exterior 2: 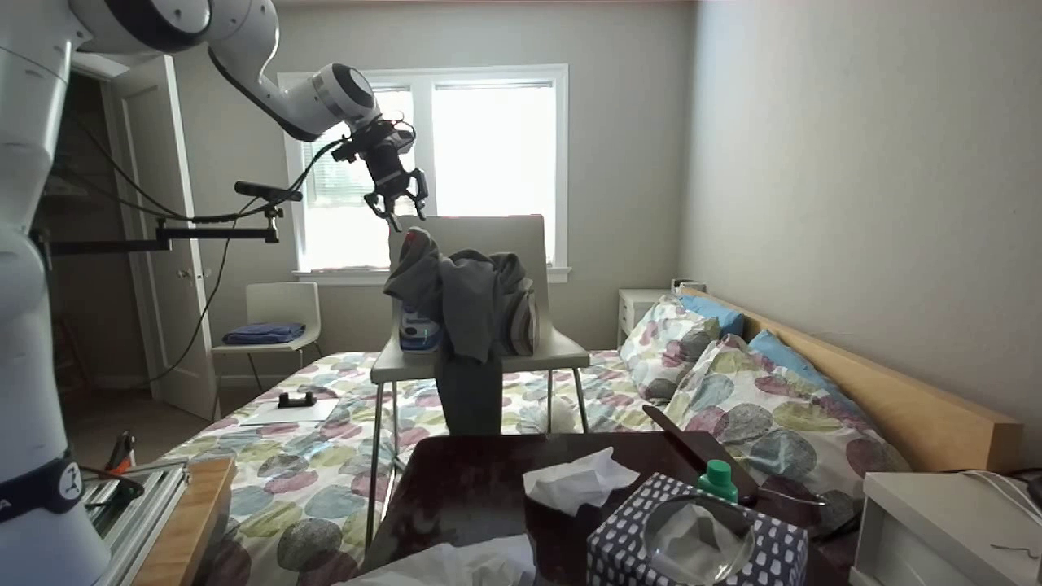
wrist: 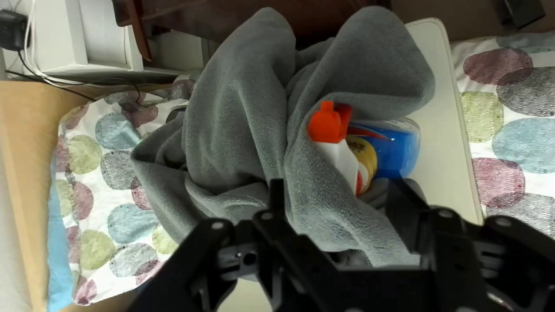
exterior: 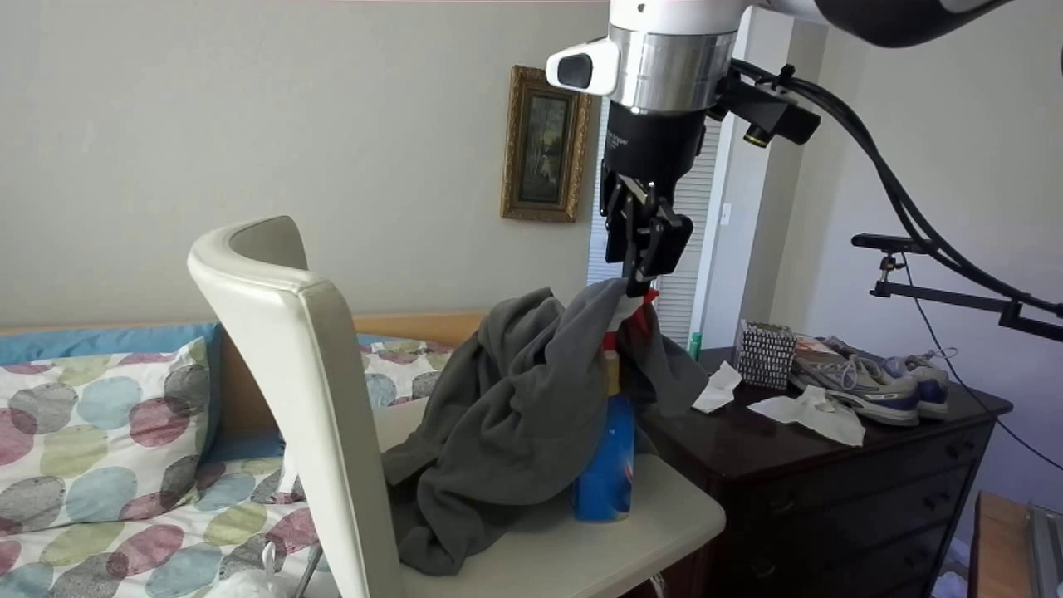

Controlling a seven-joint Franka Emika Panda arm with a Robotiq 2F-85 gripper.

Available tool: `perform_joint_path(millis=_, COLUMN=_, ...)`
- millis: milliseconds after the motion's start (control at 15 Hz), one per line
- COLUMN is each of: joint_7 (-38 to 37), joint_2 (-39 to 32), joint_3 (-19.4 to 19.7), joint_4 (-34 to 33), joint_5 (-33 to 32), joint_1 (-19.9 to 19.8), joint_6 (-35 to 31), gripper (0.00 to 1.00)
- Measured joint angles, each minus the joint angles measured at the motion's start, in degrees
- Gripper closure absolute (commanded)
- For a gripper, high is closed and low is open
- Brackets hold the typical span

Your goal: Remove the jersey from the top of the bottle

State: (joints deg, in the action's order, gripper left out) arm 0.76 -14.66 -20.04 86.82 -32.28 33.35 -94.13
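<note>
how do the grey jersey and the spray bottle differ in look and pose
Colour: the jersey is plain grey, while the bottle has a blue body and a red spray head.
Pose: the jersey is draped in loose folds, with one fold hanging below the chair seat in an exterior view, while the bottle stands upright.
Shared: both rest on that seat.
</note>
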Motion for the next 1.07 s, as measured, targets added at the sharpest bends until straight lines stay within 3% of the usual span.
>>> perform_joint_path(millis=267, joint_7=0.1, joint_2=0.0, joint_3=0.0, joint_4=0.1, joint_5=-0.1, joint_1=-0.1, joint_6=0.0, gripper=0.98)
perform_joint_path(millis=1067, joint_7=0.1, joint_2=0.3, joint_3=-0.1, joint_4=0.9, joint_5=-0.1, joint_1=-0.6, joint_6=-1.7, gripper=1.0)
